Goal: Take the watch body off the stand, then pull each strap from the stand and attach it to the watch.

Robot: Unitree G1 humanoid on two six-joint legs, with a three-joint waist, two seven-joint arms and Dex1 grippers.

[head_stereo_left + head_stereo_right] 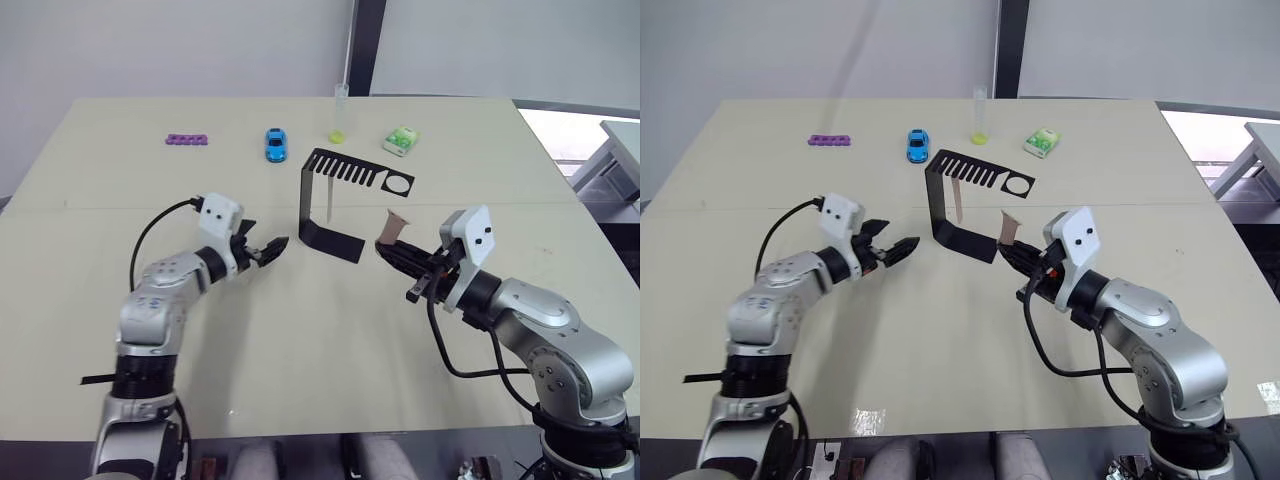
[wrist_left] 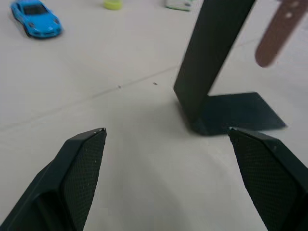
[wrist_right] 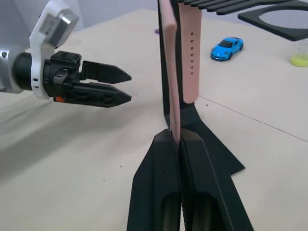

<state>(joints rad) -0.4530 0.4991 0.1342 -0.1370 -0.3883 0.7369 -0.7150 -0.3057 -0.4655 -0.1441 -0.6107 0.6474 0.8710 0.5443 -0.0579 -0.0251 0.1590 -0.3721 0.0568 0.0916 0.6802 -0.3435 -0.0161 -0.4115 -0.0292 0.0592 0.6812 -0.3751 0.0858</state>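
The black stand (image 1: 322,205) sits upright mid-table, its slotted top arm ending in an empty ring (image 1: 400,184). One pale pink strap (image 1: 957,202) hangs from the comb slots. Just right of the stand's base, my right gripper (image 1: 386,251) is shut on the other strap (image 1: 393,228), which points upward from the fingertips; in the right wrist view this strap (image 3: 171,72) is pinched between the pads beside the hanging strap (image 3: 190,57). My left gripper (image 1: 268,240) hovers left of the stand, open and empty (image 2: 166,130). The watch body is out of view.
Along the far side of the table lie a purple piece (image 1: 186,139), a blue toy car (image 1: 275,143), a clear tube with a yellow-green base (image 1: 339,115) and a green-and-white small box (image 1: 401,141). Bare tabletop lies between the two arms.
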